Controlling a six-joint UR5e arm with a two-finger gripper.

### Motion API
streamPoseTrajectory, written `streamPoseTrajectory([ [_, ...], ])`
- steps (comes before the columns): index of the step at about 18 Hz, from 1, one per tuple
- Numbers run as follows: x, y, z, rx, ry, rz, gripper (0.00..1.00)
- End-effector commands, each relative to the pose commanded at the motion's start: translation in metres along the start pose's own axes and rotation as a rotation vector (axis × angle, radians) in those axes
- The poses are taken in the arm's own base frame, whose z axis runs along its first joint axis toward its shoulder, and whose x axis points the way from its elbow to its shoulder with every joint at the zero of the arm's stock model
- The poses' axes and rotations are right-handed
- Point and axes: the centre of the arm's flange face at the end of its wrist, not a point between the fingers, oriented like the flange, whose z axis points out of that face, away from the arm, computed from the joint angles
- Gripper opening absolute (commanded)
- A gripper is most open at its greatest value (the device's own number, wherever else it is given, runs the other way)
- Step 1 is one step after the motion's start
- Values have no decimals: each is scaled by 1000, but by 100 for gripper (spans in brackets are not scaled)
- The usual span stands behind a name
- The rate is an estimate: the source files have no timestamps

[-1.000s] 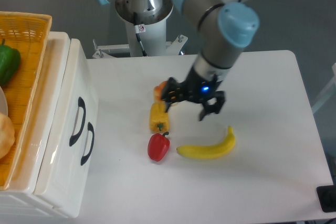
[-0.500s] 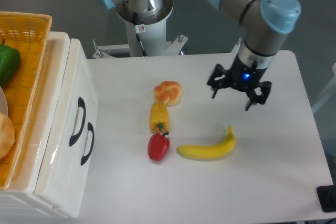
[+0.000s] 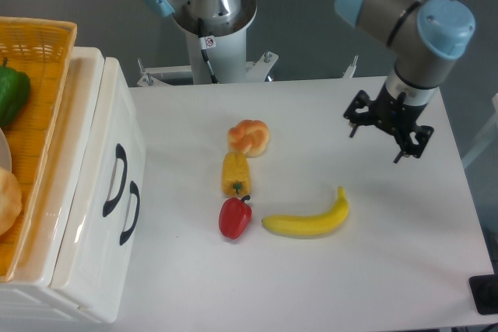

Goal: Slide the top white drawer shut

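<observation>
- Top white drawer (image 3: 109, 184) sits at far left in the cabinet, front panel looks flush with the lower drawer front (image 3: 117, 254); judged closed or nearly so.
- Orange basket (image 3: 35, 99) rests on the cabinet top, green pepper (image 3: 12, 92) inside.
- Mid-table row: bread roll (image 3: 249, 137), yellow pepper (image 3: 236, 174), red pepper (image 3: 235, 217), banana (image 3: 308, 218) beside; none blocks the drawer.
- Gripper (image 3: 387, 135) hovers far right, well apart from the handle (image 3: 115, 179), jaws apart, holding nothing; likely parked clear.

Table centre: I see a bread roll (image 3: 249, 137), yellow pepper (image 3: 236, 174) and red pepper (image 3: 235, 218) in a line.
Right of them: banana (image 3: 308, 219).
Far left: woven basket (image 3: 39, 60) holding a green pepper (image 3: 12, 92).
</observation>
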Motion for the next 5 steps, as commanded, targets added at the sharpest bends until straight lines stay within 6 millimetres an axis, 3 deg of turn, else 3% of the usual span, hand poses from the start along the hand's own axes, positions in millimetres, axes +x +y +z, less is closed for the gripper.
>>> streamPoseTrajectory([
  [5, -10, 23, 23, -69, 31, 46, 100],
])
